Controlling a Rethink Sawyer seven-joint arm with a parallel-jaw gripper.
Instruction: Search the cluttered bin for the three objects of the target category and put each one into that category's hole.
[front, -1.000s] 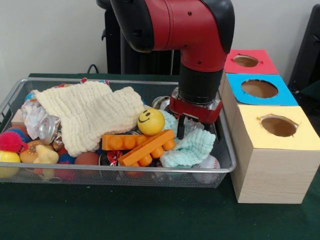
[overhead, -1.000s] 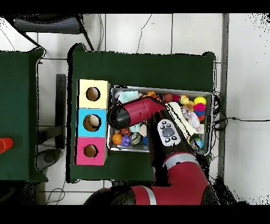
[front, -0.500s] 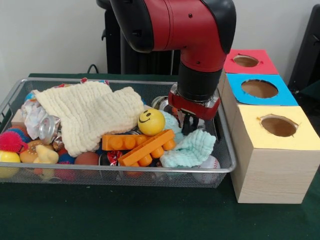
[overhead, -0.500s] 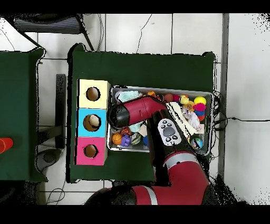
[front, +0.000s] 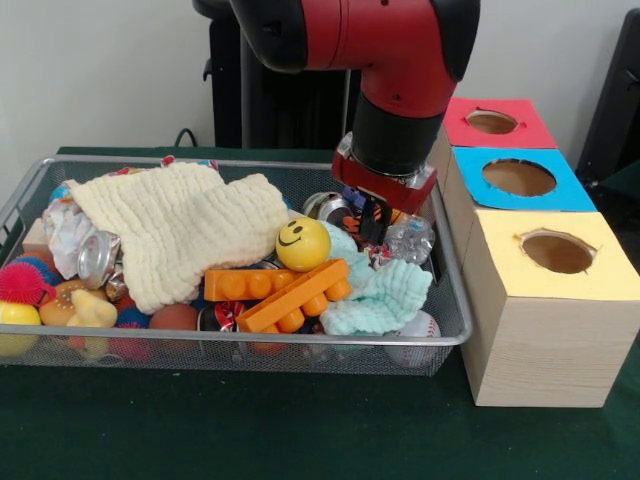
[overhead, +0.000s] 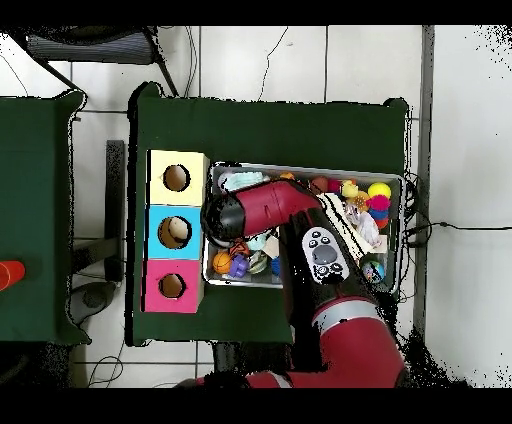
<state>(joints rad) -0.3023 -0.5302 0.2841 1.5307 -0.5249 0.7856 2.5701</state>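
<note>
bin, left end: the bin (front: 30, 192) sat on the green counter (front: 250, 425), heaped with a cream cloth (front: 180, 235), a can (front: 97, 258) and small balls. i could pick out some crinkly plastic there.
bin, middle: orange blocks (front: 280, 290) and a smiley ball (front: 302, 243) lay on top and hid whatever was under them.
tool: the tool (front: 375, 225) hung just over the clutter at the bin's right end. i could not tell whether it was clenched or released.
plastic piece: one see-through wrinkled piece (front: 410, 238) sat right beside the tool, above a mint cloth (front: 385, 295) and inside the bin. whether it was gripped, i could not say.
hole: the blue-topped hole (front: 519, 177) stood just right of the bin, between the red and yellow tops. from above, a pale patch showed inside it (overhead: 176, 232).
progress: possibly one piece was dropped in already. this one was not yet delivered, and more searching looked due.
room: the bin's right rim and the taller box edge stood in the way, so a lift seemed needed. the air above the box tops was open.
</note>
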